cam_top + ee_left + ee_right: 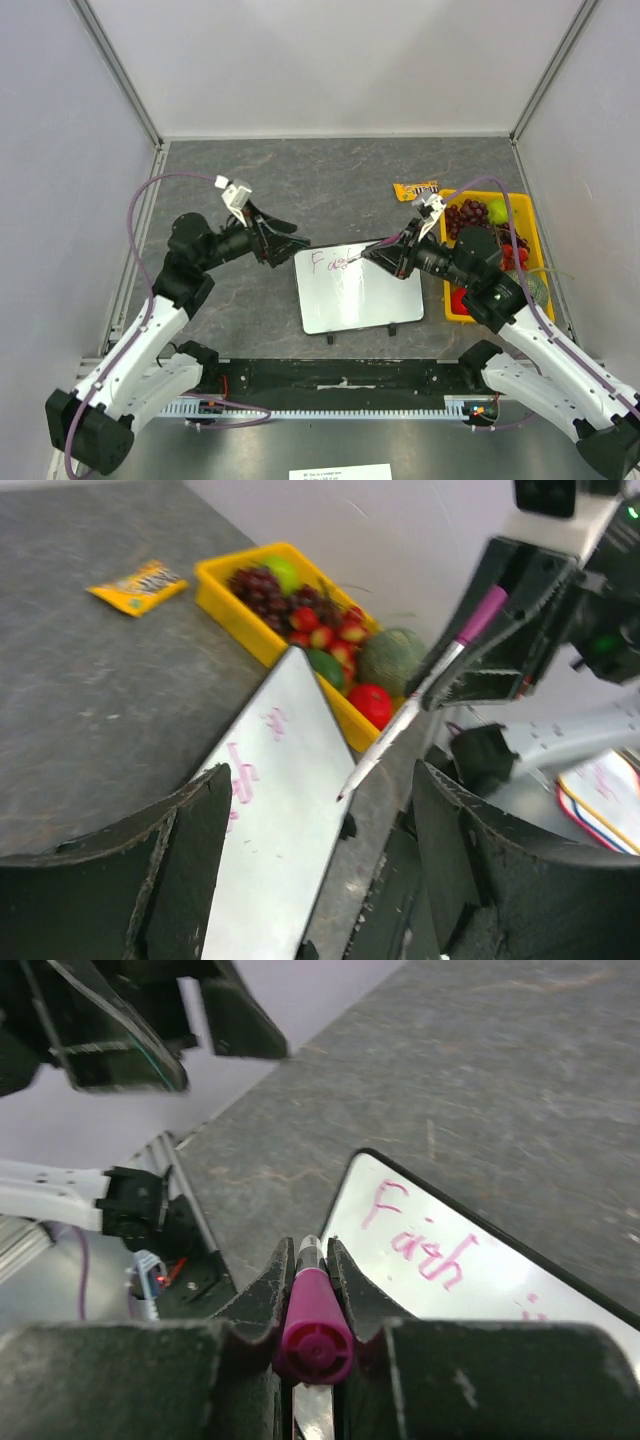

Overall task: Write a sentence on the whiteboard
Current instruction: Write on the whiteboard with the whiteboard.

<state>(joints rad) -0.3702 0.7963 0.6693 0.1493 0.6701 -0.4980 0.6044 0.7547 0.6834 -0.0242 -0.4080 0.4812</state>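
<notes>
The whiteboard lies flat on the table, turned slightly askew. It is white with rounded corners, a thin black frame and two small black feet at its near edge. The sentence begins "Faith" in pink handwriting near the far left corner.

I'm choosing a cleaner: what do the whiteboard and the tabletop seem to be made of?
The whiteboard: a smooth, glossy white panel, likely coated board or plastic, judging by the soft sheen across it. The tabletop: dark grey and matte with pale veins like slate, perhaps real stone, perhaps a printed laminate or mat; the pictures leave that open.
</notes>
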